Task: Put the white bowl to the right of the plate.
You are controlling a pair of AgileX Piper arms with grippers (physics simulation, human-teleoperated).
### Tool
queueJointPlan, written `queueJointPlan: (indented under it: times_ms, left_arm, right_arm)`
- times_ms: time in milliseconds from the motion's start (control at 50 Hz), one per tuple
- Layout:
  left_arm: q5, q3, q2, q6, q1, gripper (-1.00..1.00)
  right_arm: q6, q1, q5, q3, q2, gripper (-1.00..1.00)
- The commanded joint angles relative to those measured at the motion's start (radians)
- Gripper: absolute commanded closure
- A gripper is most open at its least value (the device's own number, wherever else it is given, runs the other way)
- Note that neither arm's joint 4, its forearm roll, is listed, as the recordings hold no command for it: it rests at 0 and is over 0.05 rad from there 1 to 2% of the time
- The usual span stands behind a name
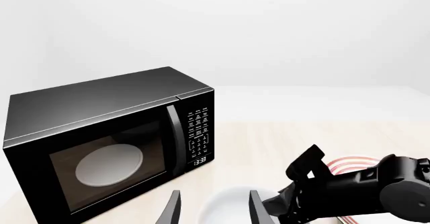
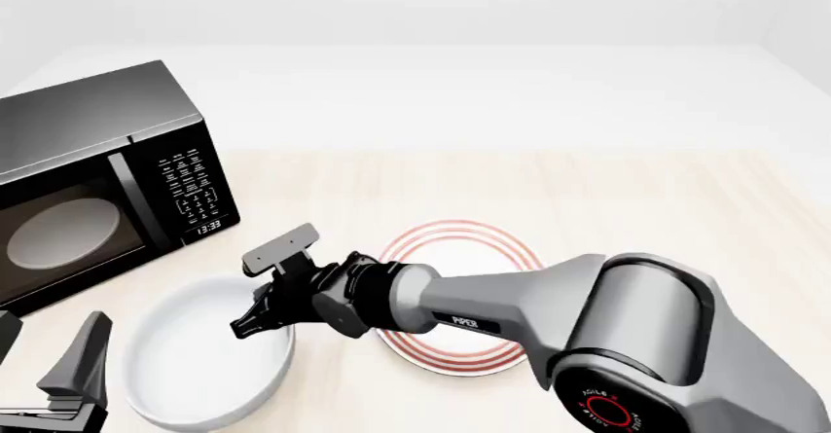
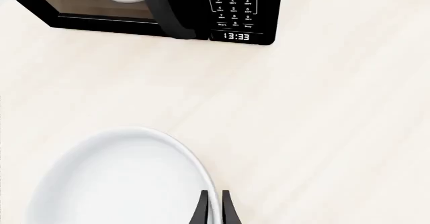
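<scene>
While the right gripper (image 2: pixel 267 292) is pinching the rim of the white bowl (image 2: pixel 201 365), one finger inside the wall and one outside, the bowl is sitting near the worktop's front-left corner, just left of the plate (image 2: pixel 457 302) and in front of the microwave (image 2: pixel 104 180). The left gripper (image 2: pixel 46 379) is idling spread at the front-left edge. Judged glossy, rigid and breakable, the bowl is likely slipping easily under a thin pinch; the rim is offering the only practical hold, and a level carry is advisable.
</scene>
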Motion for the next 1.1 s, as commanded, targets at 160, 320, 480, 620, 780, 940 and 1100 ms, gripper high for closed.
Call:
queueJointPlan:
  times_ms: [160, 320, 480, 620, 780, 940, 1100]
  left_arm:
    - [0.000, 0.000, 0.000, 0.000, 0.000, -1.00]
    - [0.000, 0.000, 0.000, 0.000, 0.000, -1.00]
    - [0.000, 0.000, 0.000, 0.000, 0.000, -1.00]
    - [0.000, 0.000, 0.000, 0.000, 0.000, -1.00]
    - [0.000, 0.000, 0.000, 0.000, 0.000, -1.00]
    - [0.000, 0.000, 0.000, 0.000, 0.000, -1.00]
    - [0.000, 0.000, 0.000, 0.000, 0.000, -1.00]
  right_arm:
    - [-0.192, -0.142, 0.038, 0.226, -0.446, 1.00]
    - [-0.206, -0.176, 0.034, 0.275, -0.520, 1.00]
    - [-0.211, -0.232, 0.018, 0.333, -0.582, 1.00]
    - [-0.209, -0.309, -0.011, 0.411, -0.649, 1.00]
    - [-0.208, -0.398, -0.030, 0.494, -0.730, 1.00]
    - [-0.208, -0.490, -0.040, 0.580, -0.814, 1.00]
    - [-0.206, -0.579, -0.046, 0.655, -0.892, 1.00]
